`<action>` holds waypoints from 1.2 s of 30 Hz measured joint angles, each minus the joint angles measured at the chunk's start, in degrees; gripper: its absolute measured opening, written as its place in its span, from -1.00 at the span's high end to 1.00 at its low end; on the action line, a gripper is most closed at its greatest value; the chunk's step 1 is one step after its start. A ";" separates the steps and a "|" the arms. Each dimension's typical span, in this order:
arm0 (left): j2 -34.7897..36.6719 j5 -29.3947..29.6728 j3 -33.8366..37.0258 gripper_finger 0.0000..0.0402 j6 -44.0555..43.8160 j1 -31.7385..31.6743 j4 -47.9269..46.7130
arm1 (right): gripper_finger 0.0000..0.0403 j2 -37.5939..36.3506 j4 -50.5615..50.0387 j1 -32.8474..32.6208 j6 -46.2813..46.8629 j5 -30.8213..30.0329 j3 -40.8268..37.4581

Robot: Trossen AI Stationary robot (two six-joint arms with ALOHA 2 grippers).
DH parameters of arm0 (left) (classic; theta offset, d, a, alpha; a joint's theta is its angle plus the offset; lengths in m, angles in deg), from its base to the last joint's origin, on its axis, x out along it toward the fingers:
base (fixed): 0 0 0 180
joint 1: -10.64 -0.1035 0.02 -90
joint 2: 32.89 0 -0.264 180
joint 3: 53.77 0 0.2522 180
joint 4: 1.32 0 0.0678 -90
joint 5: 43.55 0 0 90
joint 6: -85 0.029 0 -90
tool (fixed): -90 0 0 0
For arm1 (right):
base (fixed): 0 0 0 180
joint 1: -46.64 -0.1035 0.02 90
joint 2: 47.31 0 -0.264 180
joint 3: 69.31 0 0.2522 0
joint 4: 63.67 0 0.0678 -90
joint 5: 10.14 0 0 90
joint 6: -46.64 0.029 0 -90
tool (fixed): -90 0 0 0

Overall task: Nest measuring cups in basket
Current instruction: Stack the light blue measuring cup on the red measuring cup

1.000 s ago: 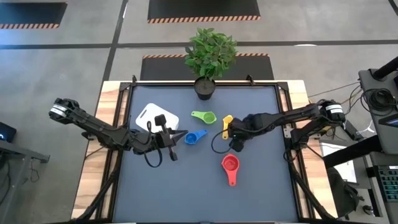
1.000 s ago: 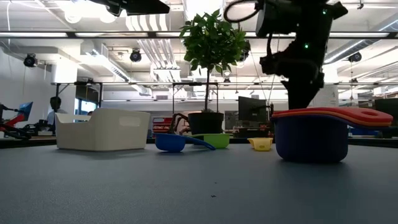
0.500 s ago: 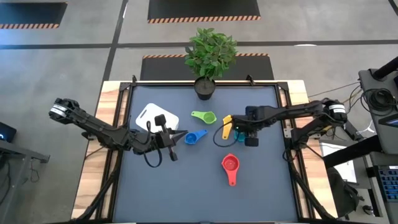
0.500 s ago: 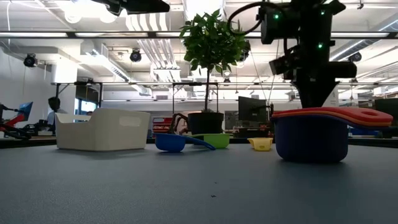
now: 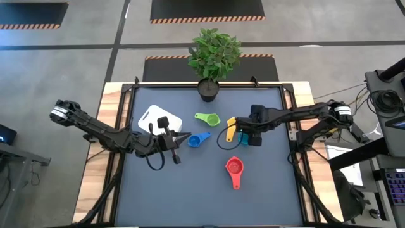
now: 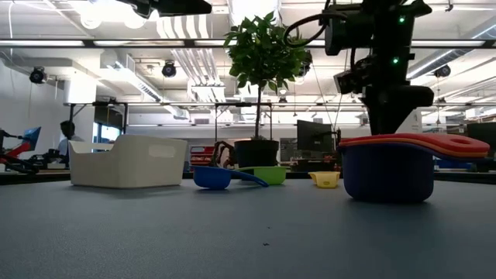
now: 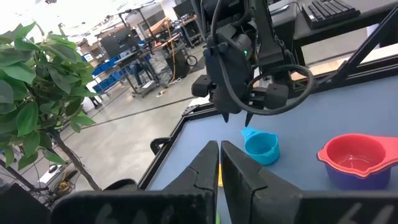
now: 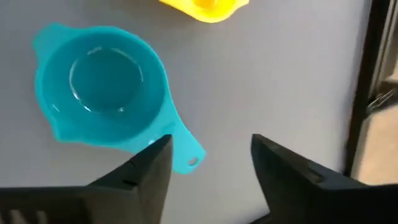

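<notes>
My right gripper [image 8: 211,146] is open and hovers over the teal cup [image 8: 102,87], whose short handle [image 8: 186,157] points into the gap between the fingers without touching them. In the high view this gripper [image 5: 250,137] stands beside the teal cup [image 5: 242,134] and the yellow cup [image 5: 231,123]. The green cup [image 5: 207,118] and blue cup [image 5: 198,139] lie near the table's middle. A red cup [image 5: 234,168] sits nested on others; the purple one [image 6: 387,172] shows beneath. The white basket [image 5: 157,118] stands left of them. My left gripper [image 5: 179,141] is shut, just left of the blue cup.
A black pot with a green plant [image 5: 209,88] stands at the table's far edge. Bare grey tabletop [image 5: 190,190] stretches along the near side. Black frame rails [image 5: 288,107] border the table's left and right sides.
My right gripper has moved slightly to the right and toward the table's far side and now stands beside the teal cup, which the arm hid before. The cups and the left arm have kept still.
</notes>
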 joint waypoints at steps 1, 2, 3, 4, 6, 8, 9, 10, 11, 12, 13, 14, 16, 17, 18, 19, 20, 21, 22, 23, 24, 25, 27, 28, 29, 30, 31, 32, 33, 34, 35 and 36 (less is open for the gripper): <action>0.00 0.00 0.00 1.00 0.23 0.00 0.02 | -0.13 0.00 -0.11 -0.18 -2.37 -0.28 0.00; 0.00 -0.02 0.00 1.00 0.40 0.00 0.04 | -0.19 0.00 -0.15 -0.27 -5.71 -0.31 0.00; 0.00 -0.02 0.00 1.00 0.44 0.00 0.06 | -0.26 0.00 -0.08 -0.27 -8.91 -0.33 -0.07; 0.00 -0.02 0.00 1.00 0.45 0.00 0.06 | -0.32 -0.02 -0.11 -0.29 -11.93 -0.24 -0.27; 0.00 -0.02 0.00 1.00 0.46 0.00 0.07 | -0.41 -0.02 -0.72 -0.27 -16.27 2.08 -0.80; 0.00 -0.04 0.00 1.00 0.46 0.00 0.06 | -0.44 -0.02 -0.98 0.11 -19.14 7.46 -1.58; 0.00 -0.04 0.00 1.00 0.47 0.00 0.06 | -0.44 -0.02 -0.90 0.14 -19.52 8.92 -2.09; 0.00 -0.06 0.00 1.00 0.48 0.00 0.04 | -0.44 -0.02 -0.90 0.10 -19.67 9.06 -2.65; 0.00 -0.06 0.00 1.00 0.48 0.00 0.04 | -0.44 -0.02 -0.97 0.10 -19.70 8.39 -3.19; 0.00 -0.08 0.00 1.00 0.48 0.00 0.04 | -0.43 -0.02 -0.95 0.11 -19.76 7.47 -3.64; 0.00 -0.08 0.00 1.00 0.52 0.00 0.04 | -0.42 -0.02 -0.90 0.23 -19.97 7.15 -4.03; 0.00 -0.08 0.00 1.00 0.59 0.00 0.06 | -0.41 -0.02 -0.73 0.46 -20.28 7.18 -4.36; 0.00 -0.09 0.00 1.00 0.75 0.00 0.06 | -0.40 -0.02 0.62 0.77 -20.42 7.18 -5.07; 0.00 -0.09 0.00 1.00 0.77 -0.01 0.07 | -0.40 -0.02 1.62 0.99 -20.77 7.17 -5.45; 0.00 -0.10 0.00 1.00 0.77 0.00 0.14 | -0.41 -0.02 2.58 1.11 -21.38 7.19 -5.88; 0.00 -0.11 0.00 1.00 0.77 0.00 0.27 | -0.41 -0.02 3.51 1.31 -22.14 7.17 -6.30; 0.00 -0.11 0.00 1.00 0.77 0.00 0.37 | -0.42 -0.02 4.52 1.60 -22.63 7.13 -6.70; 0.00 -0.11 0.00 1.00 0.77 0.00 0.37 | -0.43 -0.02 5.57 1.91 -23.14 7.13 -7.05; 0.00 -0.11 0.00 1.00 0.77 0.00 0.37 | -0.43 -0.02 6.59 2.22 -23.62 7.14 -7.41; 0.00 -0.11 0.00 1.00 0.77 0.00 0.36 | -0.44 0.00 7.35 2.51 -24.10 7.14 -7.78; 0.00 -0.11 0.00 1.00 0.77 0.00 0.37 | -0.44 0.09 7.87 2.76 -24.66 7.12 -8.04; 0.00 -0.11 0.00 1.00 0.77 0.00 0.37 | -0.44 0.24 8.34 3.10 -25.25 7.14 -8.23; 0.00 -0.11 0.00 1.00 0.80 0.00 0.37 | -0.43 0.77 8.95 3.65 -26.18 7.25 -8.50; 0.00 -0.11 0.00 1.00 0.92 0.00 0.37 | -0.42 1.19 9.16 3.94 -26.37 7.39 -8.60; 0.00 -0.11 0.00 1.00 0.94 0.00 0.37 | -0.42 1.66 9.37 4.10 -26.64 7.66 -8.61; 0.00 -0.11 0.00 1.00 0.94 0.00 0.37 | -0.41 2.06 9.53 4.23 -26.77 7.71 -8.61; 0.00 -0.11 0.00 1.00 0.94 0.00 0.37 | -0.40 2.51 9.60 4.22 -26.80 7.71 -8.63; 0.00 -0.11 0.00 1.00 0.94 0.00 0.37 | -0.39 2.86 9.70 4.20 -26.78 8.10 -8.63; 0.00 -0.11 0.00 1.00 0.94 0.00 0.37 | -0.37 3.18 9.81 4.18 -26.72 9.02 -8.62; 0.00 -0.11 0.00 1.00 0.94 0.00 0.37 | -0.35 3.45 9.86 4.18 -26.65 9.91 -8.63; 0.00 -0.11 0.00 1.00 0.94 0.00 0.37 | -0.33 3.61 9.84 4.18 -26.54 10.58 -8.66; 0.00 -0.11 0.00 1.00 0.94 0.00 0.37 | -0.30 3.76 9.84 4.14 -26.37 10.90 -8.66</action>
